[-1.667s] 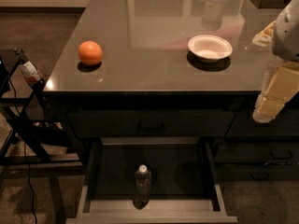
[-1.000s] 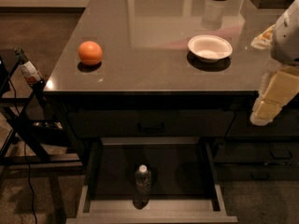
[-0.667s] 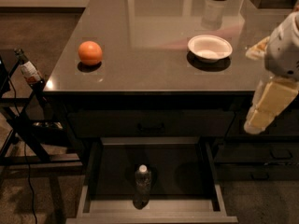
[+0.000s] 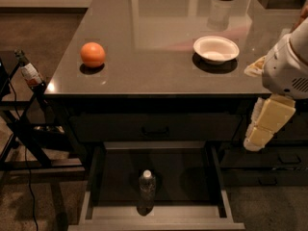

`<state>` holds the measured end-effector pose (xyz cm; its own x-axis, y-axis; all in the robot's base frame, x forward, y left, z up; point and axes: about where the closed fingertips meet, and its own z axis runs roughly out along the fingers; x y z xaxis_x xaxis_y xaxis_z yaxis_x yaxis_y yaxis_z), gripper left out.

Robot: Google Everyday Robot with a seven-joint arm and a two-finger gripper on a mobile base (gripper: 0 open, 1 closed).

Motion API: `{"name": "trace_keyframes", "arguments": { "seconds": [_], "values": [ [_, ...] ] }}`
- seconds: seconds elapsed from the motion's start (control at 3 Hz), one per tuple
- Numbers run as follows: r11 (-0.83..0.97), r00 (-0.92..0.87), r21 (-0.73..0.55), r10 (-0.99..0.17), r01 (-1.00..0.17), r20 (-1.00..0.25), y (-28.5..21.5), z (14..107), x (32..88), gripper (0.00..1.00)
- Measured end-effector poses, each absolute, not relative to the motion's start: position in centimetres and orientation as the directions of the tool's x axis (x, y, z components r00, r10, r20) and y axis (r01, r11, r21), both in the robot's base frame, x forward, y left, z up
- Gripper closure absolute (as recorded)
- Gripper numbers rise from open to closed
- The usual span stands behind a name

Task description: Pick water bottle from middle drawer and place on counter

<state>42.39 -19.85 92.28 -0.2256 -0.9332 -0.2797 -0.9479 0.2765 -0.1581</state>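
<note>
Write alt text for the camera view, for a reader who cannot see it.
A small clear water bottle stands upright in the open middle drawer, below a glossy dark counter holding an orange and a white bowl. The gripper hangs at the right, off the counter's front edge, well clear of the bottle.

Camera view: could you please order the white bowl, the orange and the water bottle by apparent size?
1. White bowl.
2. Water bottle and orange look alike, so unranked.
End effector hangs at right, below counter edge.
</note>
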Motion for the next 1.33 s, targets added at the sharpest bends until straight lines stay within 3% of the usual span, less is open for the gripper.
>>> {"name": "trace_keyframes", "arguments": {
  "seconds": [1.0, 1.33],
  "values": [
    [0.262, -0.253, 0.047, -0.849, -0.964, -0.464, -14.4, 80.8, 38.0, 0.0],
    [0.262, -0.253, 0.048, -0.849, -0.964, -0.465, -14.4, 80.7, 38.0, 0.0]
  ]
}}
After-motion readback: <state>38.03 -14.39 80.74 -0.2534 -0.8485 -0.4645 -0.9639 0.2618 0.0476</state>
